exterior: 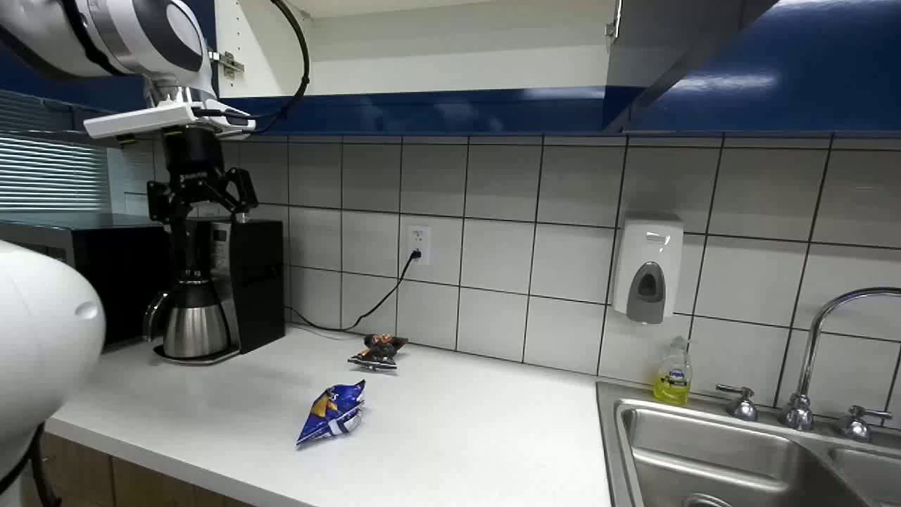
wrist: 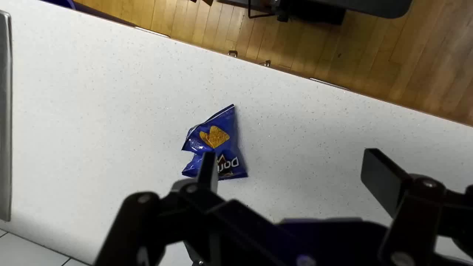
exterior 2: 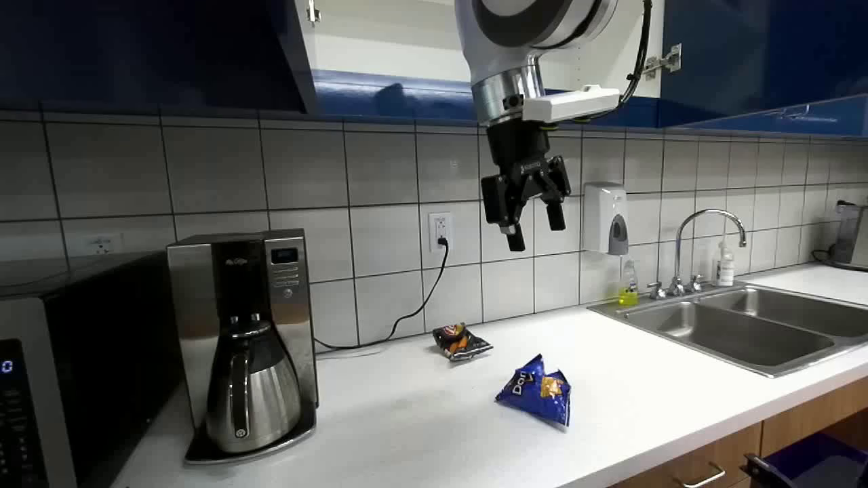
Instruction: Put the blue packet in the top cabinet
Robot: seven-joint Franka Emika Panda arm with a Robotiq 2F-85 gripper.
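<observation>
The blue packet (exterior: 331,412) lies crinkled on the white counter. It also shows in an exterior view (exterior 2: 536,394) and in the wrist view (wrist: 223,142), where one finger covers part of it. My gripper (exterior 2: 536,234) points down, high above the counter, with its fingers apart and nothing between them. In the wrist view my gripper (wrist: 290,159) is open, and the packet shows toward the left finger, not centred between the fingers. The top cabinet (exterior: 436,113) hangs above with its doors open and white interior showing in both exterior views (exterior 2: 366,95). It is out of the wrist view.
A dark brownish packet (exterior 2: 460,341) lies near the tiled wall. A coffee maker (exterior 2: 291,325) with a steel carafe and a microwave (exterior 2: 88,359) stand at one end. The sink (exterior 2: 739,325), soap bottle (exterior: 673,373) and wall dispenser (exterior: 647,267) are at the other side.
</observation>
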